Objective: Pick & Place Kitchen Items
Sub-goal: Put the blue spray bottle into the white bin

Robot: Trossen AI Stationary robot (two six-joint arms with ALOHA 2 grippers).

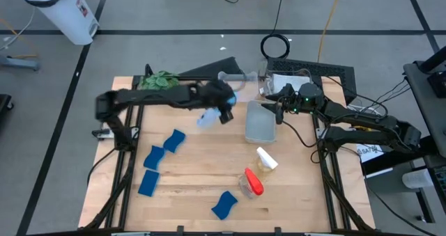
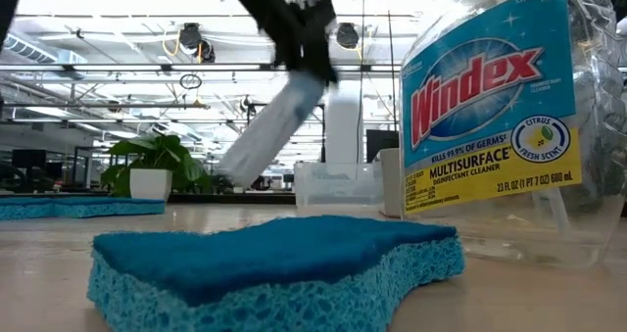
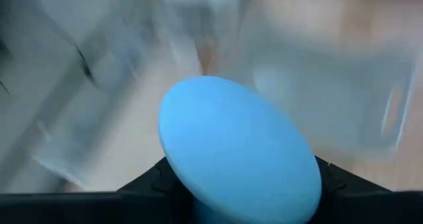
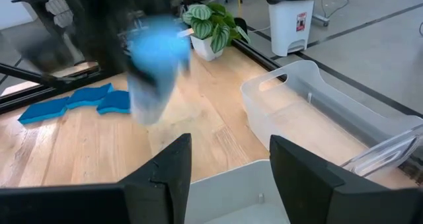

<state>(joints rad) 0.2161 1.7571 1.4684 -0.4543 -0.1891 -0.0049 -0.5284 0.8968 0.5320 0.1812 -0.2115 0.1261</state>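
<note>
My left gripper (image 1: pixel 223 109) is shut on a small clear bottle with a blue top (image 1: pixel 208 118), held above the middle of the table. It also shows in the low view (image 2: pixel 269 131) and the right wrist view (image 4: pixel 151 78). My right gripper (image 4: pixel 228 161) is shut on the rim of a clear bin (image 1: pixel 261 122) on the right. Several wavy blue sponges (image 1: pixel 174 140) (image 1: pixel 148 184) (image 1: pixel 224 205) lie flat on the table. A white-topped bottle (image 1: pixel 267 159) and a red-topped bottle (image 1: pixel 252 182) stand upright. My left gripper pinches the bottle at its blue-topped end (image 3: pixel 238 148) between the two fingers (image 3: pixel 153 181), one on each side; the exact place of contact is hidden by the top. The bottle's clear body (image 2: pixel 265 136) hangs slanting below the gripper, clear of the table.
A potted plant (image 1: pixel 159 79) stands at the table's far edge. A second clear bin (image 4: pixel 317 118) lies at the far right. The red-topped spray bottle (image 2: pixel 500 107) and one sponge (image 2: pixel 274 263) are near the table's near edge. Bare wood lies between the sponges and the bins.
</note>
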